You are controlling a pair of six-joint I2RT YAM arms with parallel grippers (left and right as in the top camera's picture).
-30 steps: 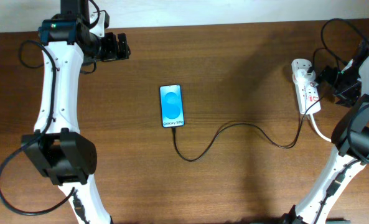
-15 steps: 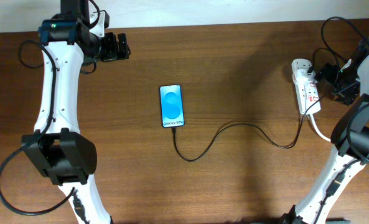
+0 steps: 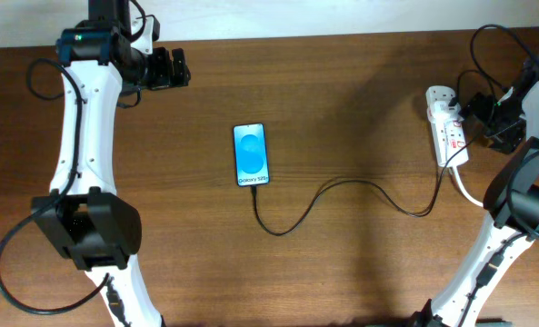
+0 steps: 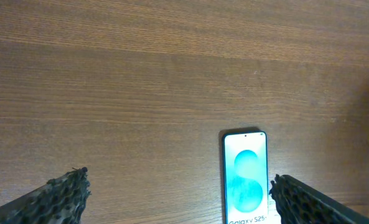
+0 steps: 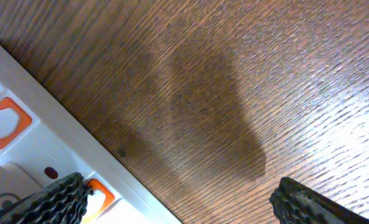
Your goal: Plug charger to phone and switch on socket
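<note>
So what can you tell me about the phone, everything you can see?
The phone is a slim rectangle with a black frame. It lies flat, screen up, near the middle of the brown wooden table. Its screen glows bright blue, with a round shape and the black words "Galaxy S25+" at the bottom. The thin black charger cable meets its bottom edge and looks plugged in. Nothing else touches it.

item: flat brown wooden table top (image 3: 360,109), horizontal grain, fills nearly the whole overhead frame.
item: pale off-white strip (image 3: 296,18) along the top edge, beyond the table's far side; wall or floor, cannot tell.
light: soft; faint blurred shadows at centre right, mild sheen on the grain.
</note>
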